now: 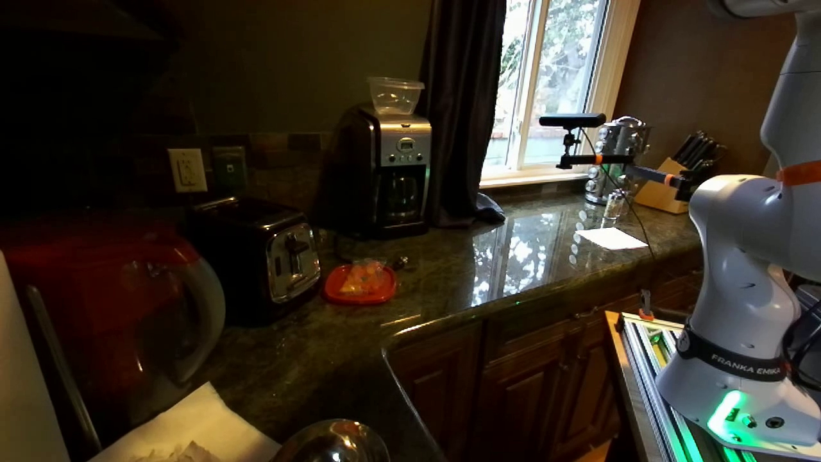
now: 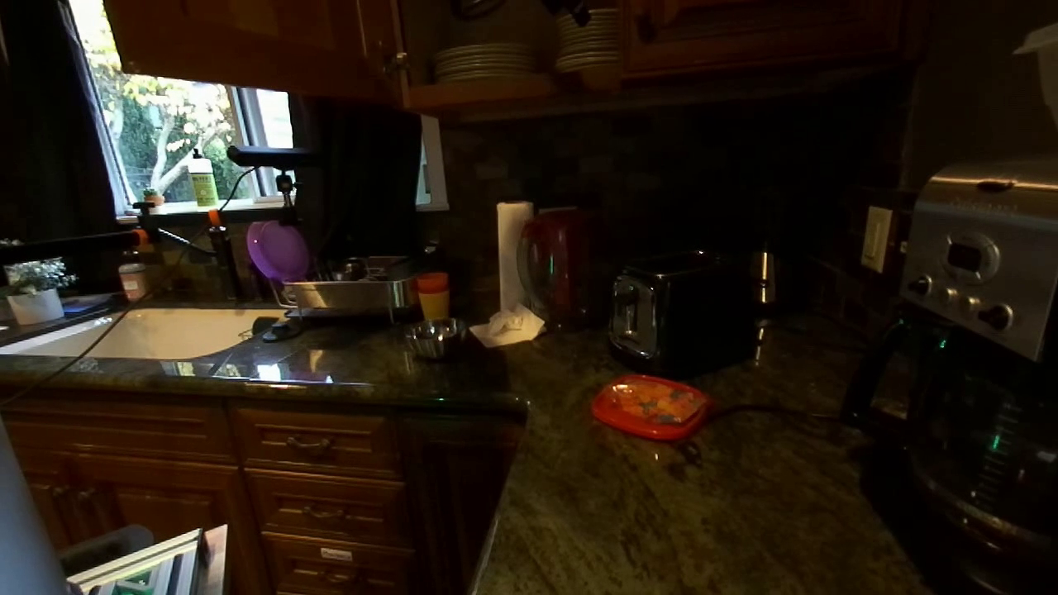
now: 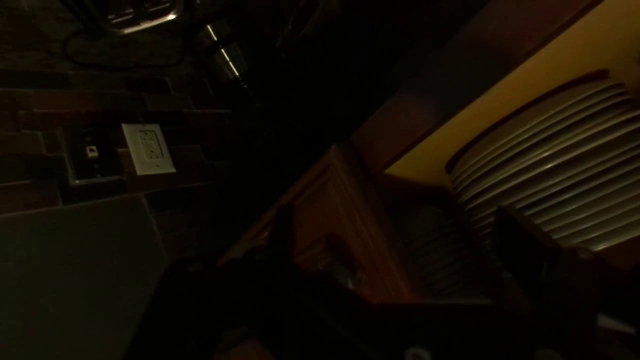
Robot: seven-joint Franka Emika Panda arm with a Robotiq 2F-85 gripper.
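My gripper [image 3: 392, 215] is a dark shape in the wrist view, its two fingers spread wide apart with nothing visible held between them. Between and beyond the fingers is a wooden cabinet door [image 3: 345, 210] with a round knob [image 3: 345, 272]. Beside the right finger is a stack of light plates [image 3: 550, 155] in the open cabinet; I cannot tell if the finger touches it. The plates [image 2: 483, 62] also show in an exterior view, with a second stack [image 2: 588, 41] and dark shapes at the top edge that are hard to make out. The picture is very dark around the fingers.
A black toaster [image 1: 256, 256], a red lid with a bag on it [image 1: 359, 285], a coffee maker [image 1: 397, 167] and a red pitcher [image 1: 115, 308] stand on the counter. A sink [image 2: 182, 330], dish rack [image 2: 355, 296] and metal bowl [image 2: 436, 337] are farther along. An open cabinet door [image 2: 248, 41] hangs above.
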